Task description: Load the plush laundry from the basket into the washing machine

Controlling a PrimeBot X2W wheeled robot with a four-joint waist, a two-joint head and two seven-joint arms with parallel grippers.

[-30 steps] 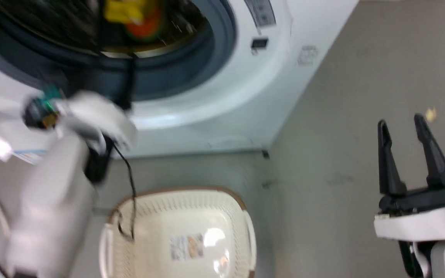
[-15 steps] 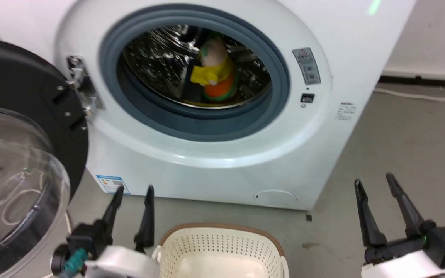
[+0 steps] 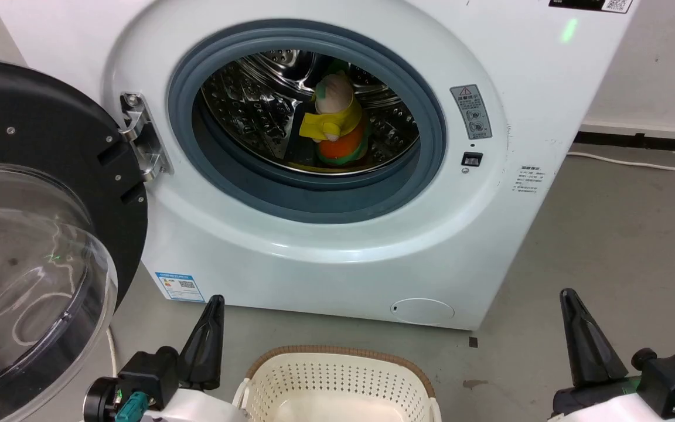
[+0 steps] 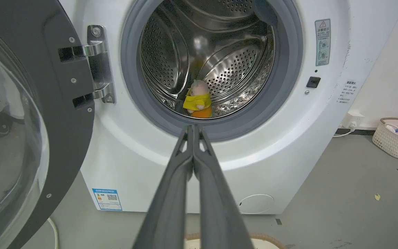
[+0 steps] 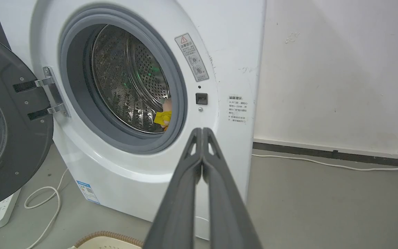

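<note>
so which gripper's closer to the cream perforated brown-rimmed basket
Left. The left gripper is just beside the cream perforated basket, on its left; the right gripper is well off to its right.

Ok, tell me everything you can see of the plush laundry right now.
The plush laundry is a small soft doll with a pale pinkish head, a yellow top and an orange skirt edged in green. It stands roughly upright, head up, on the bottom of the steel drum of the washing machine, just past the grey door ring. Only the drum touches it.
</note>
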